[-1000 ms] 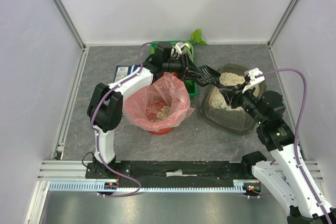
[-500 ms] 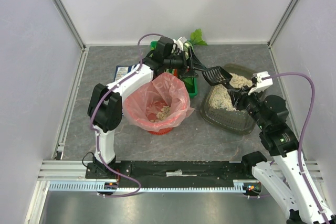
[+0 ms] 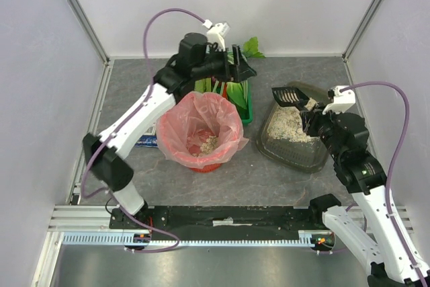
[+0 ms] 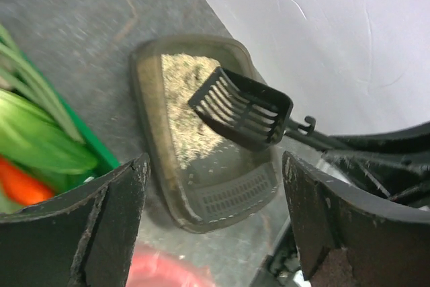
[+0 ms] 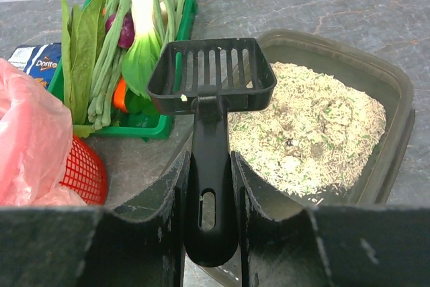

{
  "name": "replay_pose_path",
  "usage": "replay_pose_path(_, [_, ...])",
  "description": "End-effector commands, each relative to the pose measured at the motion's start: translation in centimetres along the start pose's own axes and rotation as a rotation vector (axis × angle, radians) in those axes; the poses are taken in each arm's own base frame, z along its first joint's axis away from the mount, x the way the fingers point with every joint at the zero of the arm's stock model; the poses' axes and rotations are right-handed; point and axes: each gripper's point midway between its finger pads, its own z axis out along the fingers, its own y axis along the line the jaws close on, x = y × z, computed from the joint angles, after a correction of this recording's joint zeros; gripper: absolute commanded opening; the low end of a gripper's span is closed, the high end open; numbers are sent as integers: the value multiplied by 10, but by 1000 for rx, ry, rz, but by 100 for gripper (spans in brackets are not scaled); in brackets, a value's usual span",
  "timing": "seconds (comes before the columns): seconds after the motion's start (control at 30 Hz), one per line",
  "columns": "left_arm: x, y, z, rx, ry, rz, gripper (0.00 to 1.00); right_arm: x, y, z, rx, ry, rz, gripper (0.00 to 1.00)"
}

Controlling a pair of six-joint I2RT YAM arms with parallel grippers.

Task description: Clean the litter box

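Observation:
The litter box (image 3: 290,144) is a shallow dark tray with beige litter (image 5: 316,126), right of the bin. My right gripper (image 3: 313,117) is shut on the handle of a black slotted scoop (image 3: 285,95). The scoop head (image 5: 211,65) hangs over the box's far left rim (image 5: 396,132) and looks empty apart from a crumb. The handle (image 5: 209,186) sits squeezed between both fingers. My left gripper (image 3: 239,64) is open with nothing in it, raised over the green crate. Its view looks down on the litter box (image 4: 151,132) and the scoop (image 4: 242,105).
A round red bin (image 3: 201,162) lined with a pink bag (image 3: 225,115) stands left of the litter box, with some litter in its bottom. A green crate (image 5: 158,129) of vegetables sits behind it. A blue snack packet (image 5: 33,58) lies left of the crate.
My left gripper opened, let go near the scoop head and pulled up and back to the left. The scoop still holds no heap of litter. The right gripper kept its hold.

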Motion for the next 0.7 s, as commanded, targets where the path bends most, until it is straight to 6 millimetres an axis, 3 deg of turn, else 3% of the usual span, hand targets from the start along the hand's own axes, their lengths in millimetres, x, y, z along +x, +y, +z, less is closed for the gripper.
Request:
replay_pose_path(0.0, [-26, -7, -70, -110, -157, 273, 88, -30, -4, -12, 52, -43, 45, 0])
replay_pose_path(0.07, [-26, 5, -92, -179, -187, 324, 90, -31, -6, -12, 71, -24, 38, 0])
replay_pose_path(0.17, [-9, 39, -126, -259, -181, 271, 93, -32, -12, -13, 111, 10, 33, 0])
replay_pose_path(0.2, [1, 70, -137, -319, -167, 209, 93, -32, -14, -16, 124, 28, 32, 0])
replay_pose_path(0.27, [2, 81, -163, -348, -198, 177, 93, -27, -15, -12, 142, 71, 31, 0])
replay_pose_path(0.3, [11, 102, -175, -399, -202, 161, 93, -23, -15, -11, 143, 97, 28, 0])
replay_pose_path(0.37, [8, 108, -201, -463, -268, 196, 93, -16, -16, -5, 154, 141, 23, 0])
replay_pose_path(0.43, [20, 129, -213, -555, -276, 230, 96, -17, -17, -4, 176, 187, 10, 0])
replay_pose_path(0.47, [19, 128, -221, -574, -301, 246, 97, -20, -17, -5, 179, 202, -2, 0])
replay_pose_path(0.57, [33, 148, -224, -635, -301, 255, 97, -30, -25, -16, 237, 273, -53, 0])
replay_pose_path(0.67, [35, 151, -219, -618, -281, 241, 98, -20, -33, -20, 275, 353, -100, 0])
